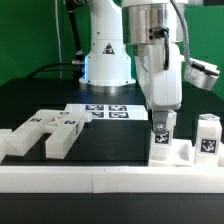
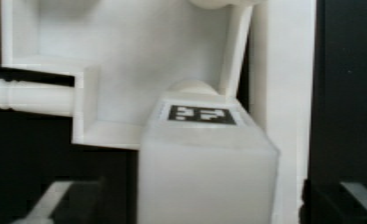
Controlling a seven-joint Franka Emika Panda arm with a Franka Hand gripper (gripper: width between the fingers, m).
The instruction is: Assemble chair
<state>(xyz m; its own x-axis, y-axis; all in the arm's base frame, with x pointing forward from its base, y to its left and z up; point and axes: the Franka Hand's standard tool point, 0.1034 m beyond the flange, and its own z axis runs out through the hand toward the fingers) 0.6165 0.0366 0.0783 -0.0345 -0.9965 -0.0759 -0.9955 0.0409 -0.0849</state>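
Observation:
My gripper (image 1: 162, 128) hangs low at the exterior view's right, right over an upright white chair block with a tag (image 1: 160, 143). In the wrist view that block (image 2: 206, 150) stands between my jaws, its tag facing up. The gripper (image 2: 198, 208) is open, with a dark gap on the block's left and a white rail showing on its right. A fingertip (image 2: 41, 205) shows at one edge. A larger white chair part with a round peg (image 2: 91, 70) lies beyond the block. A second tagged block (image 1: 207, 136) stands further to the right. Flat white slabs (image 1: 45, 133) lie at the left.
The marker board (image 1: 105, 112) lies on the black table in front of the arm's base (image 1: 107, 60). A long white border rail (image 1: 100, 178) runs along the table's front edge, just in front of the blocks.

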